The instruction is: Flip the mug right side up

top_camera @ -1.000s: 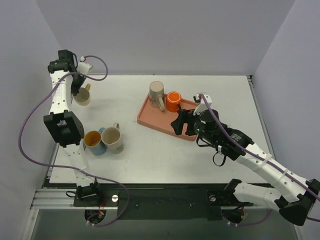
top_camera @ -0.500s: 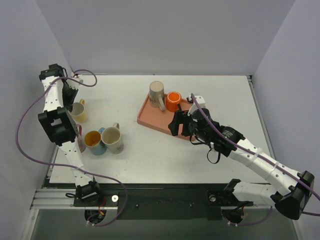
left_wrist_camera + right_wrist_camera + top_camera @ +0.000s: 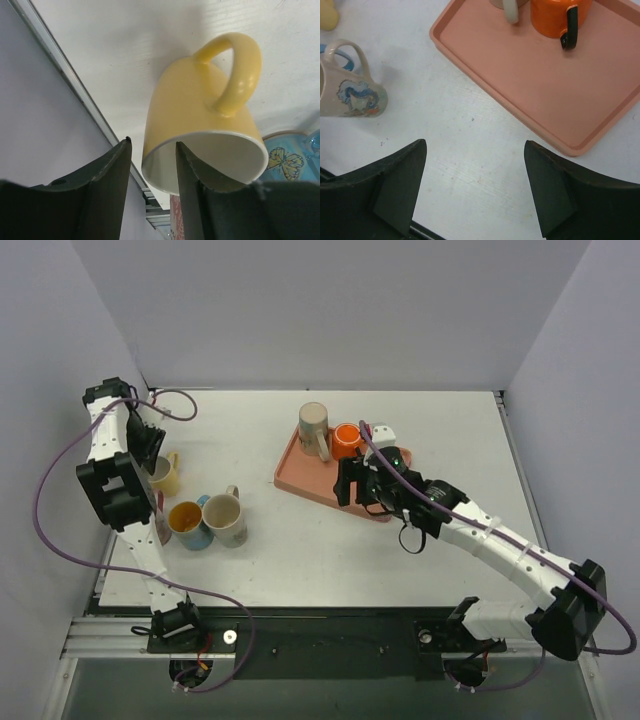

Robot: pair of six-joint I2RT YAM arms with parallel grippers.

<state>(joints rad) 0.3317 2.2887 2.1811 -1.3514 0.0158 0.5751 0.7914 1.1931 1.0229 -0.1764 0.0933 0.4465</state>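
The yellow mug (image 3: 164,474) stands upright on the table at the far left, mouth up and handle (image 3: 234,70) pointing away from the wall. My left gripper (image 3: 150,444) hangs over it, open. In the left wrist view the left gripper (image 3: 152,144) straddles the yellow mug's (image 3: 200,100) wall, one finger outside with a gap, the other inside the rim. My right gripper (image 3: 350,483) hovers open at the tray's near edge. In the right wrist view the right gripper (image 3: 475,145) has only bare table between its fingers.
A salmon tray (image 3: 298,481) holds a beige mug (image 3: 314,427) and an orange mug (image 3: 347,440). A cream mug (image 3: 226,518) and a blue mug with an orange inside (image 3: 187,522) stand close together near the yellow one. The side wall is close on the left.
The left arm brought the yellow mug down and toward the near side onto the table, and its jaws opened off the rim. The right arm came down a little at the tray.
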